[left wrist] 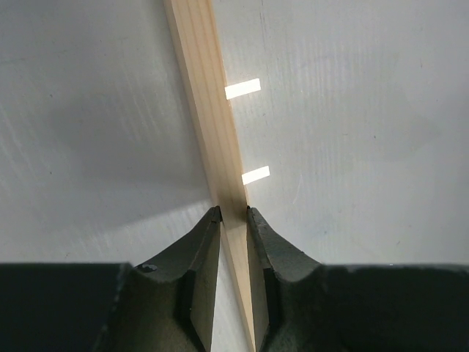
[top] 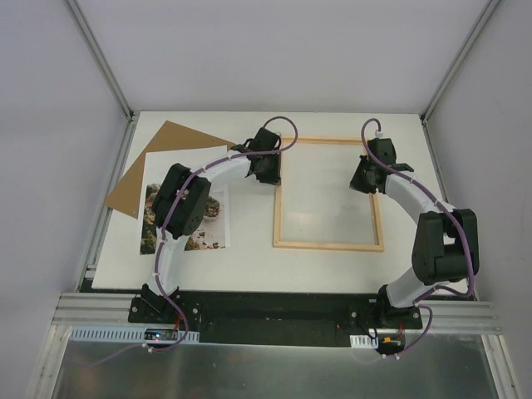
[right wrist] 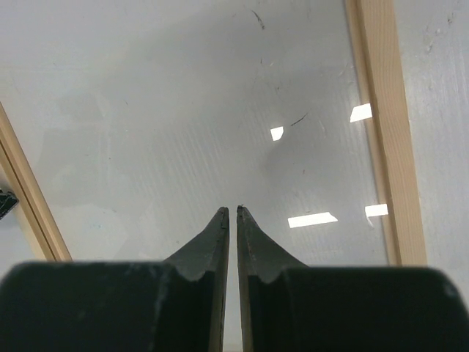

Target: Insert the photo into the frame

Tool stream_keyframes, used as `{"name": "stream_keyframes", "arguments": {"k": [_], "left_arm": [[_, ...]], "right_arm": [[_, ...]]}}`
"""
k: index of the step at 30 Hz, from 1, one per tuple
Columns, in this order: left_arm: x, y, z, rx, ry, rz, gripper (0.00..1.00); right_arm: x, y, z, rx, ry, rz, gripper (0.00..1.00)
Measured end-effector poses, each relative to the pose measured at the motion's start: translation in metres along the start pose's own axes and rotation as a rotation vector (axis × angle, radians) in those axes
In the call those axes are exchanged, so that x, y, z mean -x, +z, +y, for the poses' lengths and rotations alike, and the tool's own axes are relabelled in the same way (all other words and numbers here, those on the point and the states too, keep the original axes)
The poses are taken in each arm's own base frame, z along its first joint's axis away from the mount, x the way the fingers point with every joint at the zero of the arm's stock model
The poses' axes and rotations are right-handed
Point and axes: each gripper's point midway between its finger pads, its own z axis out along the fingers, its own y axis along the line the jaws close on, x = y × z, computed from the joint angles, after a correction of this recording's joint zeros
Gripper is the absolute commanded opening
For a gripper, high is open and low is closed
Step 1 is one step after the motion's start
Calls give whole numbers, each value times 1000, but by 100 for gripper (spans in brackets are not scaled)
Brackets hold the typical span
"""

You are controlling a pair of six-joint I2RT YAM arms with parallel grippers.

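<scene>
The frame's left edge is pinched by the left gripper; the right gripper is pressed together over the pane. The photo is parted from it by bare tabletop.

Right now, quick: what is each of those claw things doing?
Left gripper: jaws closed on a wooden rail of the frame.
Right gripper: jaws closed, holding nothing.

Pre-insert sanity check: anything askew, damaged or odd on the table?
The flat brown backing board lies rotated against the table's edges, partly under the coastal-cliff paper photo, one corner at the table's left edge. The clear pane of the light wooden rectangular frame shows a few small dark marks, scratches or fibres. Nothing else stands out.
</scene>
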Motion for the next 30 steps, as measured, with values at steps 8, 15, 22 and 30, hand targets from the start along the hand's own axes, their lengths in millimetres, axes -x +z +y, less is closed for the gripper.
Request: {"name": "stream_keyframes", "arguments": {"k": [8,15,22,30], "left_arm": [[-5,-1,-6,-12,13,14,35],[9,-52,-3,-3,-4,-48,49],[27,-204,36,42,-164,-324,62],[-26,-297,99,153,-312,-442,72]], "right_arm": [[-3,0,1,7,-7,-4,24],[-7,-15,30,68,-82,-35,37],[-28,-32,100,255,-181,9,40],[-80,-23,226,585,-245,151,42]]}}
